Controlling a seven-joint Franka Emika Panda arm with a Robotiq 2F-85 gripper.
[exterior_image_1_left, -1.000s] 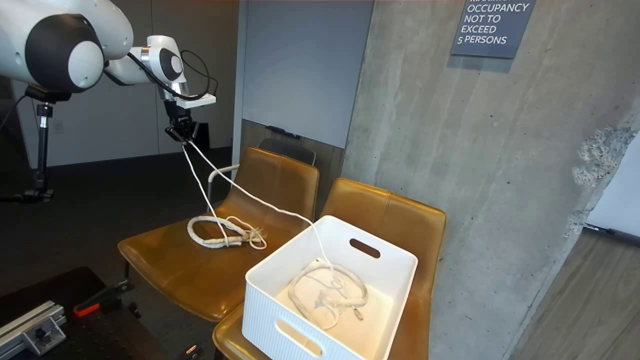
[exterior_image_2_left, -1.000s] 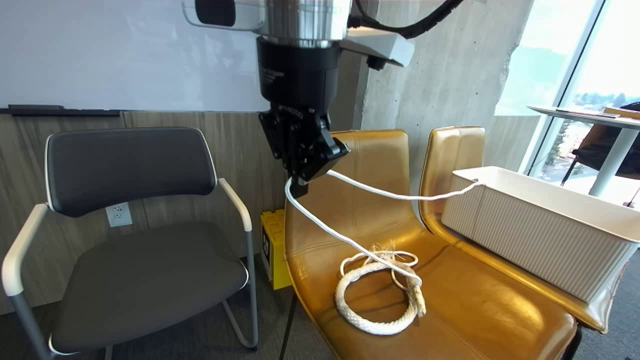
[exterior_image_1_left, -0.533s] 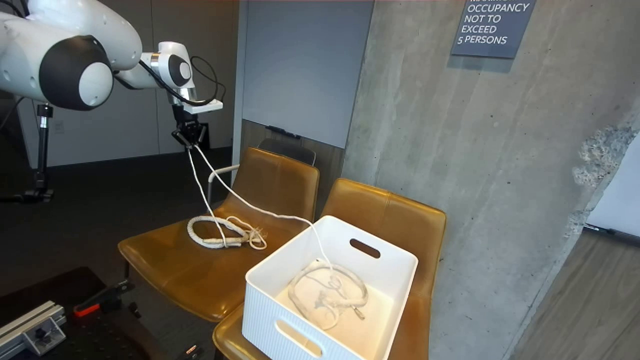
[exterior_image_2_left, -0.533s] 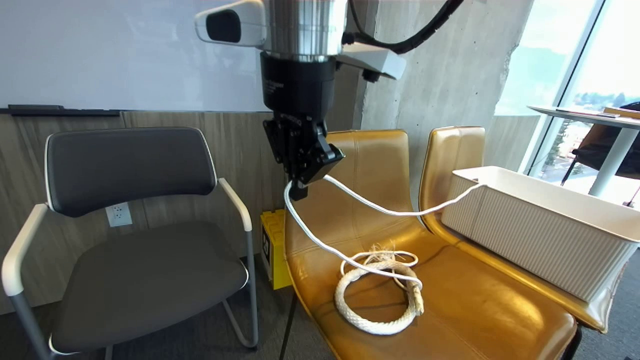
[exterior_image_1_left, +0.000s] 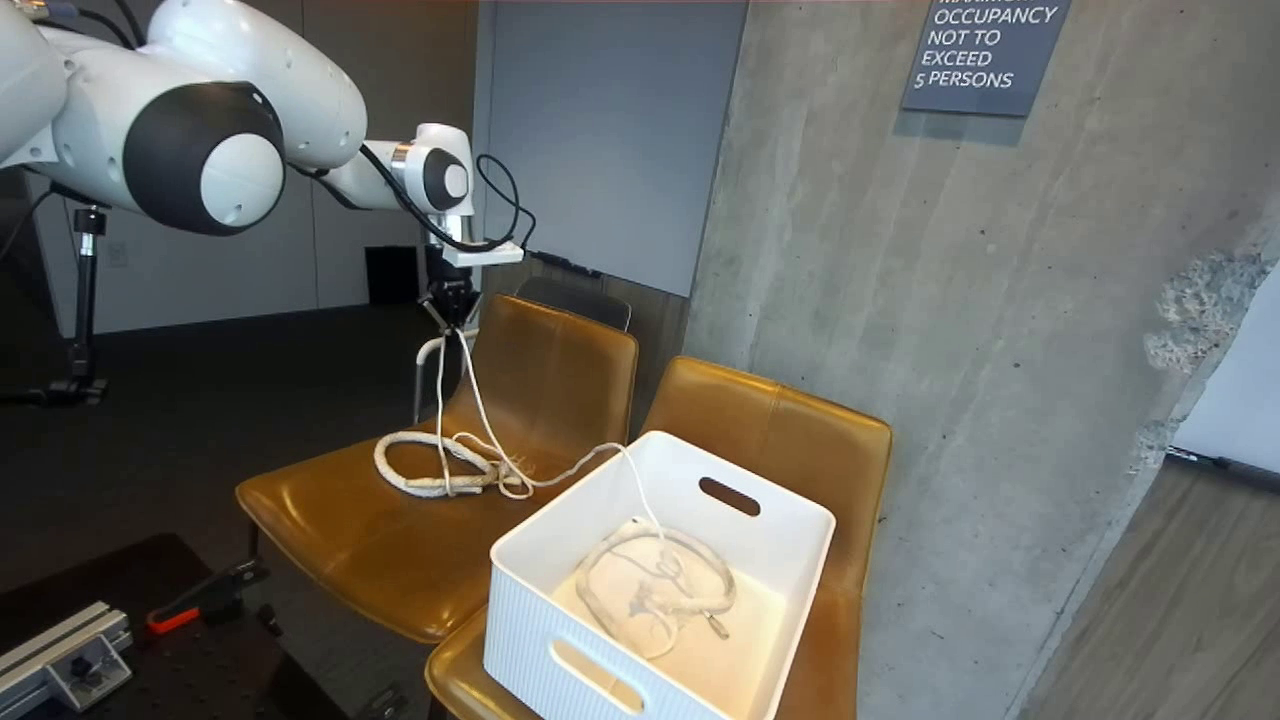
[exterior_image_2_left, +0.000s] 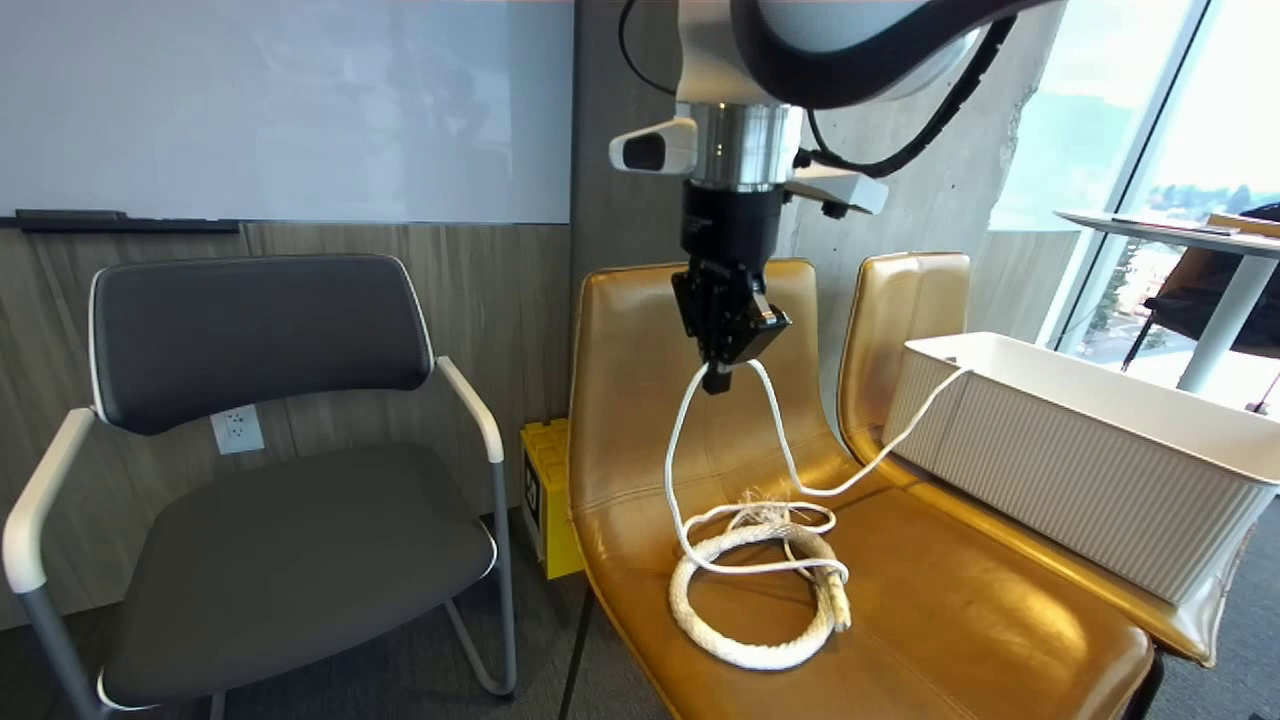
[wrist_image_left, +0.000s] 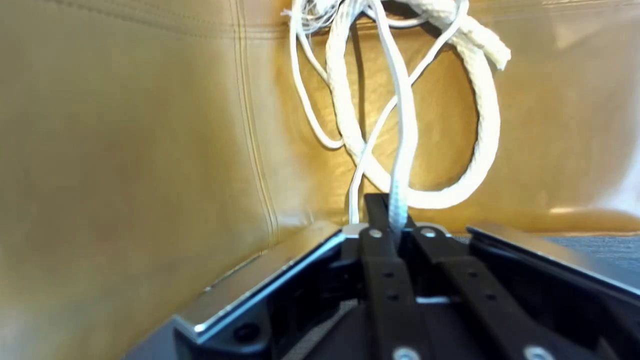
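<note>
My gripper (exterior_image_1_left: 455, 325) is above a tan leather chair (exterior_image_1_left: 350, 540); it also shows in the exterior view (exterior_image_2_left: 722, 372) and the wrist view (wrist_image_left: 387, 212). Its fingers are shut on a thin white cord (exterior_image_2_left: 672, 465), which hangs from it in two strands. One strand drops to a thick off-white rope ring (exterior_image_2_left: 755, 655) with a frayed knot, lying on the seat below. The other strand dips to the seat, then runs over the rim of a white ribbed box (exterior_image_1_left: 560, 590). A similar rope ring (exterior_image_1_left: 728, 590) lies inside the box. The cord between the fingertips is partly hidden.
The box stands on a second tan chair (exterior_image_1_left: 770, 410). A grey armchair (exterior_image_2_left: 300, 560) and a yellow box (exterior_image_2_left: 557, 500) stand beside the first chair. A concrete wall (exterior_image_1_left: 960, 350) rises behind. A dark table with a metal rail (exterior_image_1_left: 65, 655) is at the near left.
My gripper has moved toward the box and lower, over the chair, still with the cord. The cord has gone slack, and its box-side strand now sags to the seat. The rope rings stay put.
</note>
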